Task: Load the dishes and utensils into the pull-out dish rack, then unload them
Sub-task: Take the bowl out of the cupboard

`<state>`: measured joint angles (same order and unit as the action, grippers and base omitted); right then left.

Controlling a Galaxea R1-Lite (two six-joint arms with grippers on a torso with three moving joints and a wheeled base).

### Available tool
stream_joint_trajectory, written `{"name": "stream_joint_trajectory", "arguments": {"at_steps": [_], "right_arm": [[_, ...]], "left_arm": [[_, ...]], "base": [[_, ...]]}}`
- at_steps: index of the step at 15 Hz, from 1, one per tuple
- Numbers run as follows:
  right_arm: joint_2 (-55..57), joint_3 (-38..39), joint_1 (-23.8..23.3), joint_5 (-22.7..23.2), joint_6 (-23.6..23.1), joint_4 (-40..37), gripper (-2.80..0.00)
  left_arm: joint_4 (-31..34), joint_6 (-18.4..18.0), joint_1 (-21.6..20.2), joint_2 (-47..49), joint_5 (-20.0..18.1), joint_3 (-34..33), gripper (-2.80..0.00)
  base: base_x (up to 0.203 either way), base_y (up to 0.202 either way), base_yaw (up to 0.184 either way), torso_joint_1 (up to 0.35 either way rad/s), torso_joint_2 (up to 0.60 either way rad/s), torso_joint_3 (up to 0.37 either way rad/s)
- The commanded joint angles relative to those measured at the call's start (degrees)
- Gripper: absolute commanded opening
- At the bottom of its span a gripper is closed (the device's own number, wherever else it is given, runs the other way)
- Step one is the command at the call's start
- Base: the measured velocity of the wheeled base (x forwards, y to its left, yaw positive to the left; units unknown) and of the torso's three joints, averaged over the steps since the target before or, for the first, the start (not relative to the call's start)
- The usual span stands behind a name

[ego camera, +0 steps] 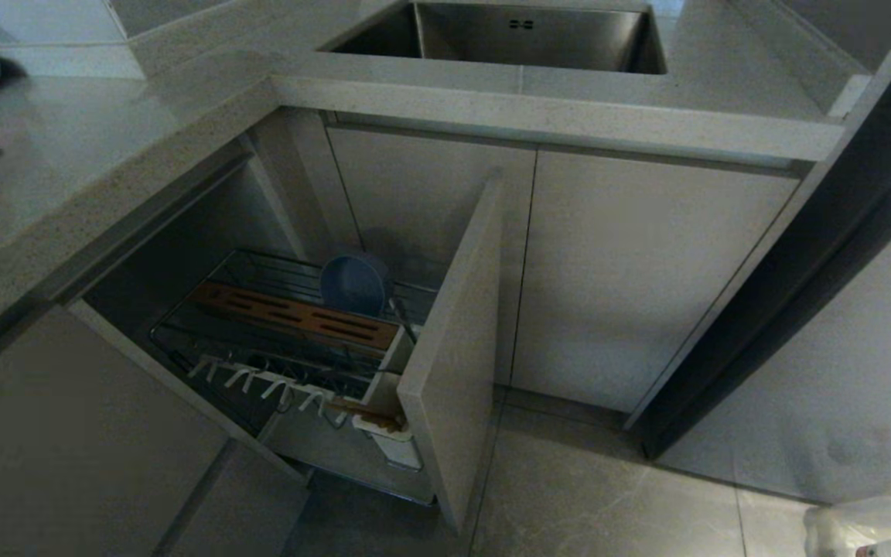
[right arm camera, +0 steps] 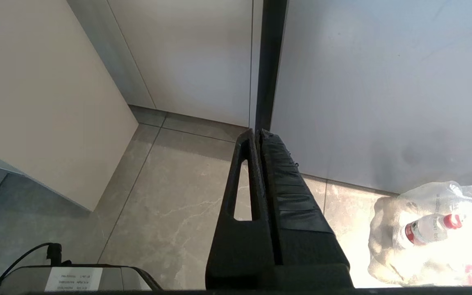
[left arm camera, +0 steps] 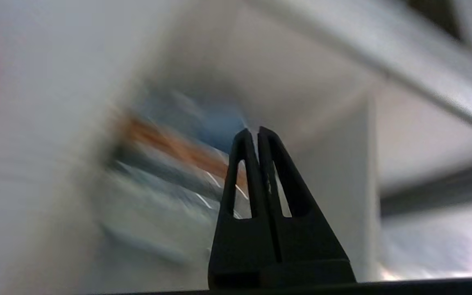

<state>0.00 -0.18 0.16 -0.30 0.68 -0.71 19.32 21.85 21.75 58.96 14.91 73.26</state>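
Rack point(ego camera: 291, 340) stands pulled out of the corner cabinet in the head view, its long axis running from the dark opening at the left toward the beige door front point(ego camera: 457, 356) at the right. The bowl point(ego camera: 354, 285) sits on edge at the rack's back, hollow side facing the front. The brown wooden strip point(ego camera: 295, 316) lies along the rack's length, white pegs point(ego camera: 260, 381) in a row in front of it. The chopsticks point(ego camera: 364, 410) stick out of the white cup point(ego camera: 395, 441) next to the door, lying low and pointing back along the pegs. Counter point(ego camera: 105, 155) overhangs the rack; the sink point(ego camera: 507, 35) lies beyond. Only the tip of the left arm shows here. In the left wrist view the left gripper point(left arm camera: 257, 133) has its fingers pressed together, empty, pointing at the blurred rack point(left arm camera: 170, 164). In the right wrist view the right gripper point(right arm camera: 257, 133), also pressed together and empty, hangs over the floor tiles point(right arm camera: 170, 205), with a plastic bag point(right arm camera: 432, 233) of bottles beside it.
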Motion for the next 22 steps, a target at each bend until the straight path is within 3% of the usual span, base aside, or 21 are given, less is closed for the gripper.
{"name": "stream_joint_trajectory", "arguments": {"at_steps": [1,5,10,11,18,22], "right_arm": [[0.1,0.0,0.0,0.0,0.0,0.0,-2.80],[0.1,0.0,0.0,0.0,-0.1,0.0,-2.80],[0.1,0.0,0.0,0.0,0.0,0.0,-2.80],[0.1,0.0,0.0,0.0,0.0,0.0,-2.80],[0.1,0.0,0.0,0.0,0.0,0.0,-2.80],[0.1,0.0,0.0,0.0,-0.1,0.0,-2.80]], "left_arm": [[1.8,8.2,5.5,11.2,3.2,1.1,-2.80],[2.7,19.0,6.5,21.8,6.0,1.6,-2.80],[1.7,21.8,5.2,32.2,5.7,4.4,-2.80],[1.1,21.8,4.6,34.2,5.7,5.5,0.00],[-9.1,21.7,-2.0,46.9,-2.8,12.0,0.00],[-10.7,21.6,-4.7,53.3,-9.2,18.6,0.00]], "base": [[0.000,0.000,0.000,0.000,0.00,0.000],[0.000,0.000,0.000,0.000,0.00,0.000],[0.000,0.000,0.000,0.000,0.00,0.000],[0.000,0.000,0.000,0.000,0.00,0.000],[0.000,0.000,0.000,0.000,0.00,0.000],[0.000,0.000,0.000,0.000,0.00,0.000]]}}
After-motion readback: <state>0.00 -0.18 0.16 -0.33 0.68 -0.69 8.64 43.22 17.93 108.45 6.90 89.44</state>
